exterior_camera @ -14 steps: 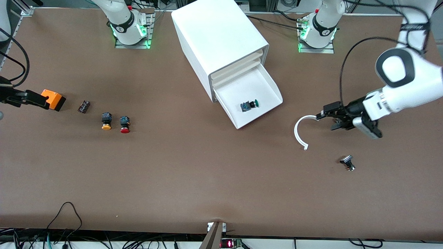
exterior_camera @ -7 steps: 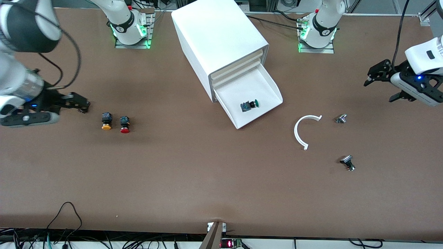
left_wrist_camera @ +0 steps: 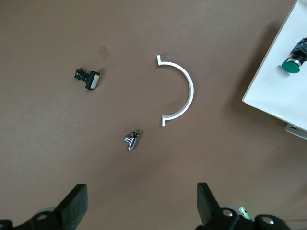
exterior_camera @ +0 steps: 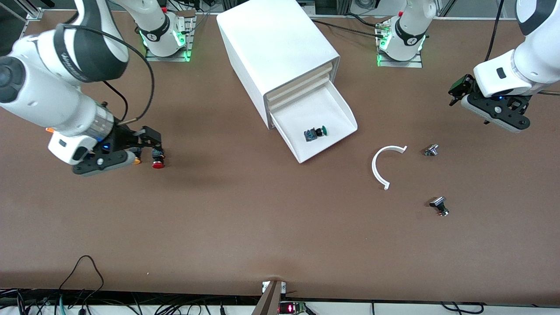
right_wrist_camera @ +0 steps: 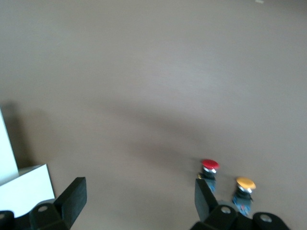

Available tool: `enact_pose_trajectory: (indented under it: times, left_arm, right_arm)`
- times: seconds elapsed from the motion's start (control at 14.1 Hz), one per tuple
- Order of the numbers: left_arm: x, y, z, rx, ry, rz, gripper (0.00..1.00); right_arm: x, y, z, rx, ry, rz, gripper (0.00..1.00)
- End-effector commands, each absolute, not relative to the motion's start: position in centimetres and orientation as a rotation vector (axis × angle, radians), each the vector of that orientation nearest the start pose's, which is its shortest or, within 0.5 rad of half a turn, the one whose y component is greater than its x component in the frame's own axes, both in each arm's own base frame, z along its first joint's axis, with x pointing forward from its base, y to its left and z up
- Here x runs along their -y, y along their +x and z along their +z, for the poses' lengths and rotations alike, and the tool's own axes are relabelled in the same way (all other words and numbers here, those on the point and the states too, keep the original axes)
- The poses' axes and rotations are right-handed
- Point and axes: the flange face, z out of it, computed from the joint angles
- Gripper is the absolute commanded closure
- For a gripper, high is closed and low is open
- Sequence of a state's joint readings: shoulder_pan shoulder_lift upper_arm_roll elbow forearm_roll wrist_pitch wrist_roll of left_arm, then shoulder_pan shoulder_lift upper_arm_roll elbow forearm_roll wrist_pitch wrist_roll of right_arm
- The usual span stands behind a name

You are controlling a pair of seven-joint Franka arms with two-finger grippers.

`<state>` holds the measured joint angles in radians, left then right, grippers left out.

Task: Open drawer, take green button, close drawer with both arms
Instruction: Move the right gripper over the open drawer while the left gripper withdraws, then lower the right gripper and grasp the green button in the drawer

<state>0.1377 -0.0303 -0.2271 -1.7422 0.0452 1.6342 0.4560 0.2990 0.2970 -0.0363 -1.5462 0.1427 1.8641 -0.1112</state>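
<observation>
The white cabinet (exterior_camera: 280, 52) stands at the middle of the table with its lowest drawer (exterior_camera: 339, 107) pulled out. The green-capped button (exterior_camera: 316, 132) lies on its side in that tray, also in the left wrist view as the button (left_wrist_camera: 292, 62) in the drawer (left_wrist_camera: 273, 96). My right gripper (exterior_camera: 153, 142) hangs open and empty over the orange-capped and red-capped buttons; in its own wrist view the right gripper (right_wrist_camera: 139, 199) holds nothing. My left gripper (exterior_camera: 457, 92) is open and empty high over the small metal part near the left arm's end, as the left gripper (left_wrist_camera: 140, 206) shows.
A red-capped button (exterior_camera: 158, 164) and an orange-capped one (right_wrist_camera: 245, 187) stand toward the right arm's end. A white curved strip (exterior_camera: 381, 166), a small metal part (exterior_camera: 431, 150) and a black part (exterior_camera: 439, 204) lie toward the left arm's end.
The right gripper swept from the table's end to over the orange and red buttons. The left gripper pulled away from the white strip toward its end of the table, leaving a small metal part there.
</observation>
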Motion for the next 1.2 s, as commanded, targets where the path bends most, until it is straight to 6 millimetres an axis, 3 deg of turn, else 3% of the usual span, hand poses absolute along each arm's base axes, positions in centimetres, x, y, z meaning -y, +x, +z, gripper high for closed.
enact_pose_trajectory:
  times: [0.0, 0.21, 0.71, 0.85, 1.13]
  left_arm:
    - [5.4, 54.7, 57.6, -0.621, -3.019, 0.127, 0.0]
    - [5.2, 54.9, 57.7, -0.387, -3.057, 0.167, 0.0]
    - [5.0, 55.6, 57.0, -0.398, -3.077, 0.186, 0.0]
    - [4.9, 55.7, 57.0, -0.398, -3.076, 0.186, 0.0]
    - [5.3, 55.7, 57.4, -0.409, -3.074, 0.178, 0.0]
  right_arm:
    - [-26.7, 61.5, 47.5, 0.74, -2.942, -0.021, 0.0]
    - [-33.9, 60.0, 46.5, 0.876, -2.915, -0.051, 0.0]
    - [-49.9, 56.9, 44.0, 1.301, -2.799, -0.301, 0.0]
    - [-52.8, 55.5, 43.7, 1.435, -2.739, -0.349, 0.0]
    - [-54.7, 54.1, 43.0, 1.754, -2.531, -0.36, 0.0]
